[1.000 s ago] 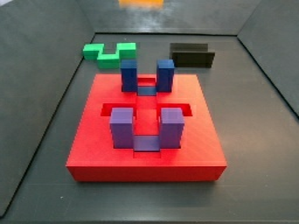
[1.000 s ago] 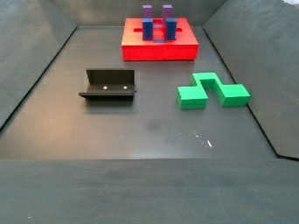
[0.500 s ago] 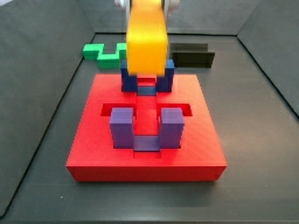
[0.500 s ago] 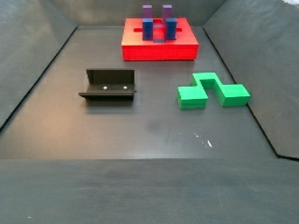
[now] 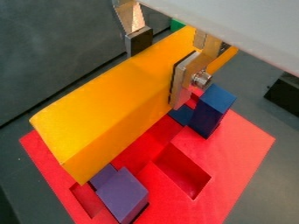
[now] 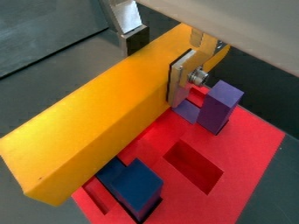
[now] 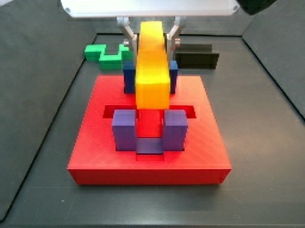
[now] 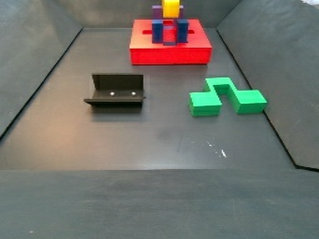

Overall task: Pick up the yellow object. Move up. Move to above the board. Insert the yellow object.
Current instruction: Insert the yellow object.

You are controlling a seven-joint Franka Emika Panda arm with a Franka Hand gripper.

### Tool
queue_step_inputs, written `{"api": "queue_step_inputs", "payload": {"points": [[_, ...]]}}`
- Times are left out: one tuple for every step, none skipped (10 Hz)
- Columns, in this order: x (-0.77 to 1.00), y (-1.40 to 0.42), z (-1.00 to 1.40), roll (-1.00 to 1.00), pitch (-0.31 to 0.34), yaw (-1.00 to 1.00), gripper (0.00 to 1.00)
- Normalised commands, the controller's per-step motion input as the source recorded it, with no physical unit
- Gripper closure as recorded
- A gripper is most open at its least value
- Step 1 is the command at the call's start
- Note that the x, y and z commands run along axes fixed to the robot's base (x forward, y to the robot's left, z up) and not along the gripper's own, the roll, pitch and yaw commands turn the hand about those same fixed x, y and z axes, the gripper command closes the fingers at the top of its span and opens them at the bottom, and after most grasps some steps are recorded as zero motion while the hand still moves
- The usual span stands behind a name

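My gripper (image 7: 150, 39) is shut on the yellow object (image 7: 152, 69), a long yellow-orange bar. It holds the bar over the middle of the red board (image 7: 84, 151), just above the blue posts (image 7: 131, 78) and purple posts (image 7: 124, 129). In both wrist views the silver fingers (image 5: 184, 77) clamp the bar (image 5: 111, 118) across its width near its middle. The bar's long body (image 6: 100, 127) runs out over the board's (image 6: 239, 175) recessed slots. In a side view only the bar's near end shows above the board (image 8: 171, 54).
A green zigzag block (image 8: 227, 96) and the dark fixture (image 8: 116, 91) stand on the grey floor away from the board. They also show behind the board, the green block (image 7: 110, 55) and the fixture (image 7: 197, 56). Sloped grey walls (image 7: 36, 107) enclose the floor.
The gripper has come down into view with the yellow bar. A second ago only the bar's tip showed at the top edge; now the bar hangs lower, close over the posts.
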Motion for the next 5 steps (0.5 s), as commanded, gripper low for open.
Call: {"api": "queue_step_inputs", "payload": {"points": [[0.0, -0.15, -0.15, 0.04, -0.03, 0.02, 1.0], [0.0, -0.28, -0.09, 0.25, 0.0, 0.04, 1.0], [0.0, -0.11, -0.15, 0.13, 0.0, 0.01, 1.0], [0.0, 0.0, -0.2, 0.11, 0.0, 0.02, 1.0], [0.05, 0.0, -0.28, 0.14, 0.0, 0.09, 1.0]]}}
